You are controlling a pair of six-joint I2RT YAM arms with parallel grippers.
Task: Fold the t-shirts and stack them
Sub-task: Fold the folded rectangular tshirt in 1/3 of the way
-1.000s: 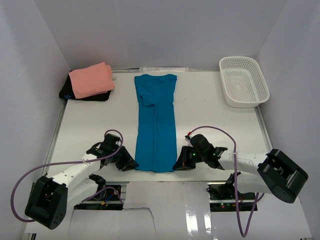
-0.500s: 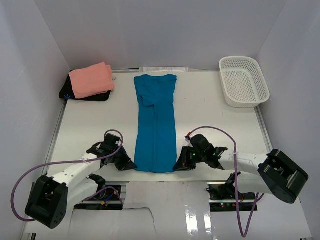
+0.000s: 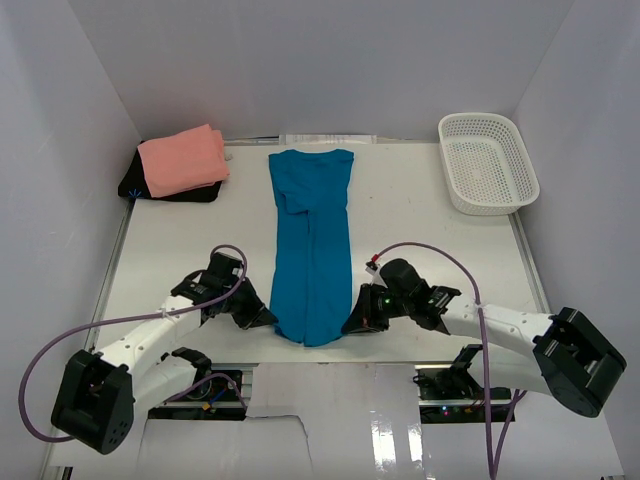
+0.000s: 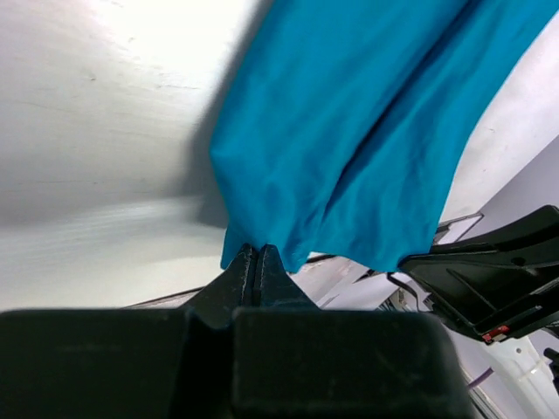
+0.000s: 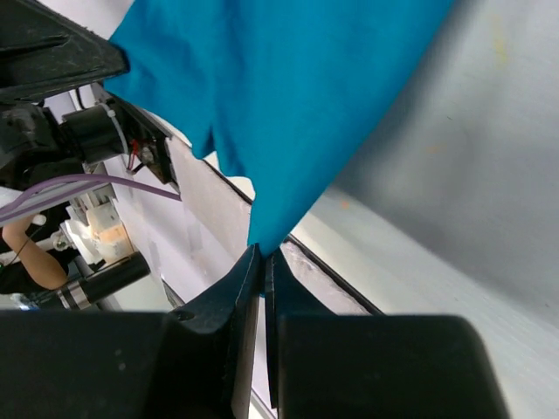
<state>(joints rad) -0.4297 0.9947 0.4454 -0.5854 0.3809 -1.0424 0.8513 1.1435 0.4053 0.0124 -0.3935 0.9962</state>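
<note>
Overhead, plain white walls (image 3: 300,60) close in the workspace on three sides, rising straight from the edges of a glossy white table (image 3: 180,240) that catches soft glare along its near edge. Both wrist views show the same surface, smooth and pale grey, with a dark shadow under the cloth.

A teal t-shirt (image 3: 312,240) lies lengthwise down the middle of the table. It is folded into a long narrow strip, with its collar end near the back wall and its hem toward the arms. The near hem is drawn in narrower than the rest and, in the wrist views, hangs just above the surface.

A white perforated basket (image 3: 487,162) sits in the far right corner, well apart from the shirt. In the far left corner a folded pink t-shirt (image 3: 183,160) rests on a flat black item (image 3: 135,185) that I cannot identify.

The left gripper (image 3: 268,318) is at the hem's left corner. Its wrist view shows the fingers pressed tight together with the teal corner pinched between the tips. The right gripper (image 3: 350,325) is at the hem's right corner, its fingers closed to a thin slit around the pointed corner of cloth. Thin purple cables (image 3: 60,345) loop along both arms.
</note>
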